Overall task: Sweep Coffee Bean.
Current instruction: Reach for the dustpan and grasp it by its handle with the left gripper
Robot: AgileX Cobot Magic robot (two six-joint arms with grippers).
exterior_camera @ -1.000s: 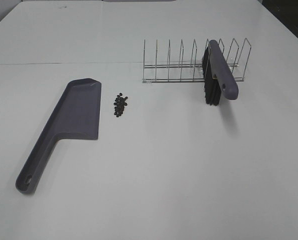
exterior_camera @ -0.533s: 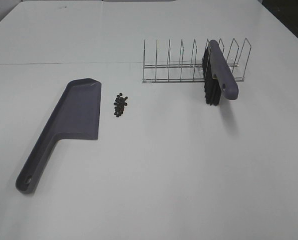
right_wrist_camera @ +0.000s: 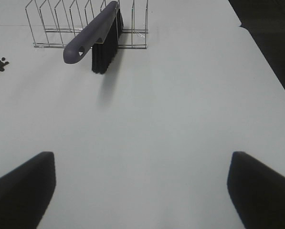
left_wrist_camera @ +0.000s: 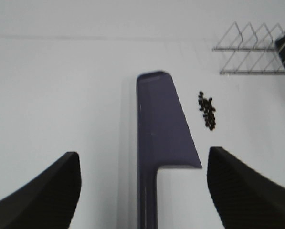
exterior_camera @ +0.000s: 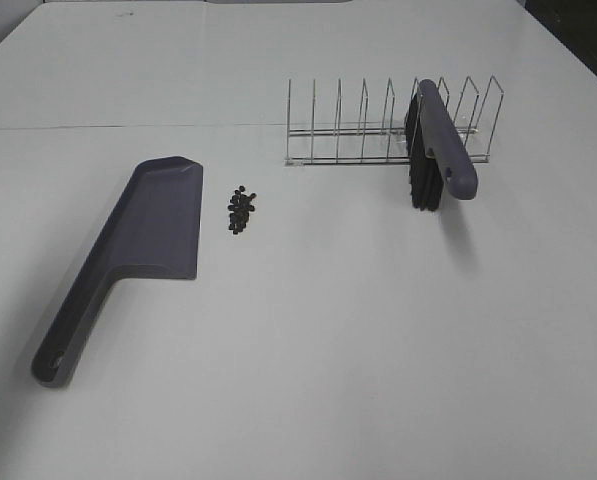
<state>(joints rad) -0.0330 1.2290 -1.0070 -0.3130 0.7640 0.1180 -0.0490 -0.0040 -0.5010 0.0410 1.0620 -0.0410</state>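
Observation:
A small pile of dark coffee beans lies on the white table just right of the grey-purple dustpan, which lies flat with its handle toward the near left. Both show in the left wrist view: beans, dustpan. A grey-purple brush with black bristles leans in a wire rack; the right wrist view shows the brush. My left gripper is open above the dustpan handle. My right gripper is open over bare table, short of the brush. Neither shows in the exterior high view.
The wire rack stands at the back right of the table. The table's right edge borders dark floor. A seam runs across the tabletop behind the dustpan.

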